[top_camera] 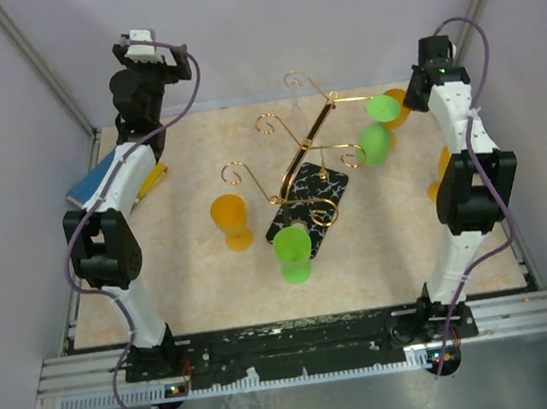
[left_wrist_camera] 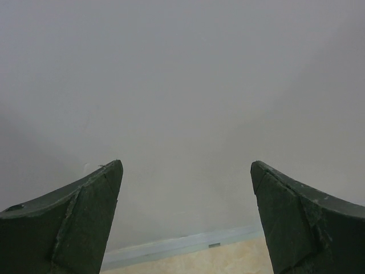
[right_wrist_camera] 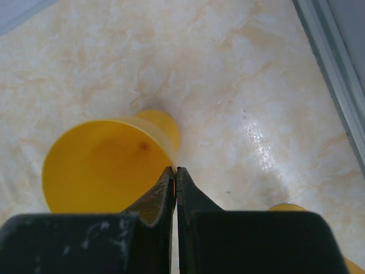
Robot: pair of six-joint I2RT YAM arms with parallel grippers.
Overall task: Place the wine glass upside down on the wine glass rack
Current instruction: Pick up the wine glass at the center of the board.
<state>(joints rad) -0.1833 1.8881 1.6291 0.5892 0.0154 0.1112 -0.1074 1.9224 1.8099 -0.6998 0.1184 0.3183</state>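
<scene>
Two arms are sharing this table (top_camera: 195,295). On the left, the left gripper (left_wrist_camera: 185,165) is hanging spread wide, holding nothing and facing the wall. Moving right, a spare orange glass (top_camera: 230,220) is standing alone, then the rack (top_camera: 302,150) with green glasses (top_camera: 376,141) about it. Far right, the right gripper (right_wrist_camera: 175,170) is pinching the rim of the wine glass (right_wrist_camera: 102,165), which is standing upright near the rack's right-hand arms. I'd be lifting it slowly and straight before turning it over, since a rim pinch is inviting a swing. Whether the thin wall is truly sitting between the pads is hard to tell, and another orange thing (right_wrist_camera: 285,206) is being cut off.
</scene>
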